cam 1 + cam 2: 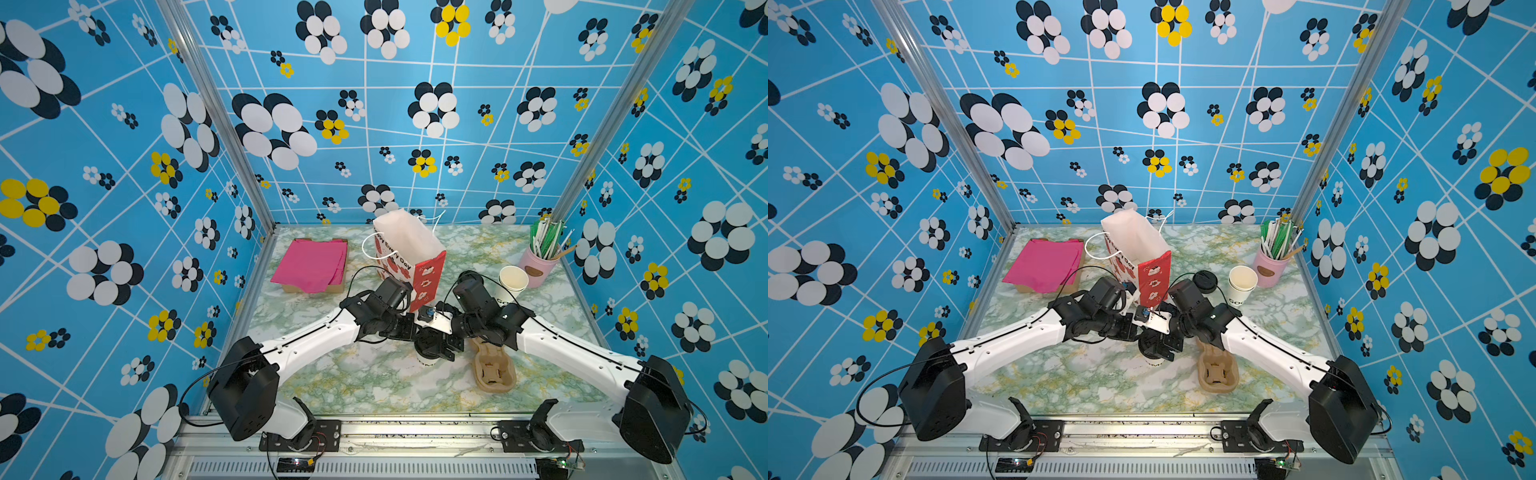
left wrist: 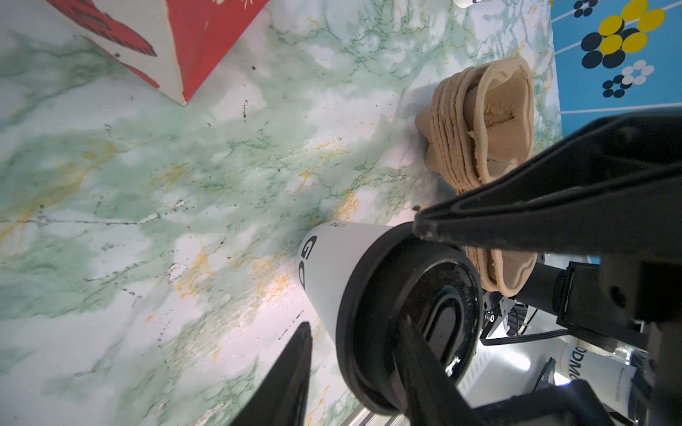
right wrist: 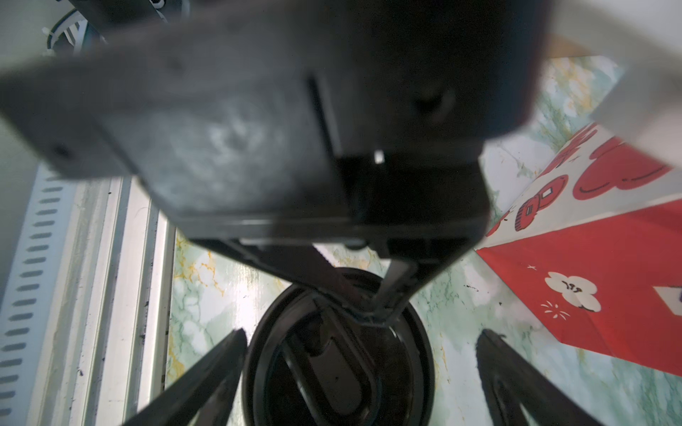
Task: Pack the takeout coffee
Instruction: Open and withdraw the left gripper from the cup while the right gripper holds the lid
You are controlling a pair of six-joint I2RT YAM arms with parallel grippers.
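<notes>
The takeout coffee (image 1: 426,360) is a white paper cup with black lettering and a black sip lid (image 2: 372,295). It stands upright on the marble table, just in front of the red-and-white paper bag (image 1: 409,257). In both top views both grippers crowd over it and hide most of it. My left gripper (image 2: 354,324) is open. One finger stands beside the cup wall with a gap and the other lies across the lid top. My right gripper (image 3: 363,332) is open wide around the lid (image 3: 337,354). One of its fingers is close to the rim and the other is well clear.
A stack of brown pulp cup carriers (image 1: 494,370) lies right of the coffee. Lidless white cups (image 1: 513,282), a pink holder of straws (image 1: 540,262) and a loose black lid (image 1: 1204,281) are at the back right. Pink napkins on a cardboard box (image 1: 311,266) are at the back left.
</notes>
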